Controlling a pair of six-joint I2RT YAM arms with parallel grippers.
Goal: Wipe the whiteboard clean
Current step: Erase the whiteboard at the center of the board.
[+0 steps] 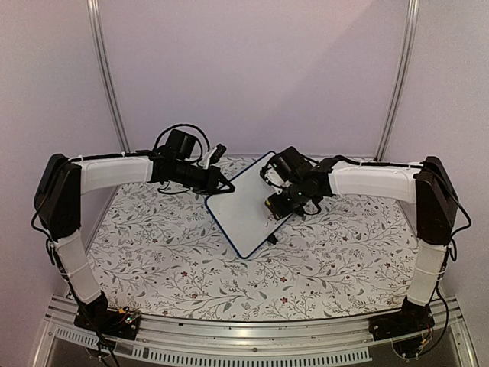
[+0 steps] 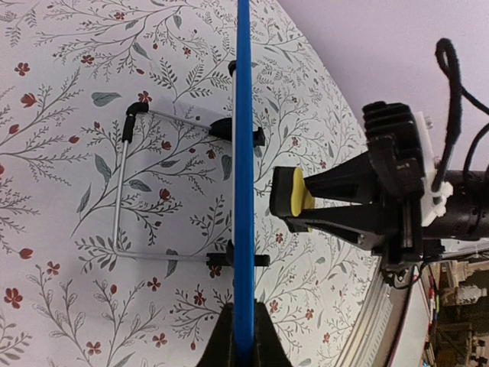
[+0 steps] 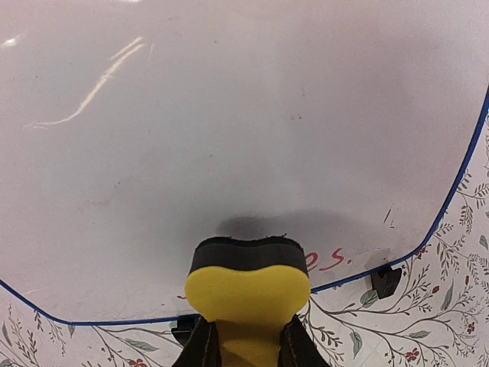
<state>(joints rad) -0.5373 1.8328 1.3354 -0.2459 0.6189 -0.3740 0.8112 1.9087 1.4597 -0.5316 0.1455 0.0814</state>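
While yellow foam sponge (image 3: 246, 294) bulges, pinched, glossy whiteboard (image 3: 229, 115) gleams blue-rimmed

Glossy, smooth whiteboard (image 3: 229, 115); matt foam eraser (image 3: 248, 294); thin metal stand (image 2: 119, 199).

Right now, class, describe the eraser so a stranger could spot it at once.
Start at the flowered table and find the whiteboard standing at its middle. At the board's face, between the right arm's fingers, is the eraser: the only bright yellow thing, with a dark pad.
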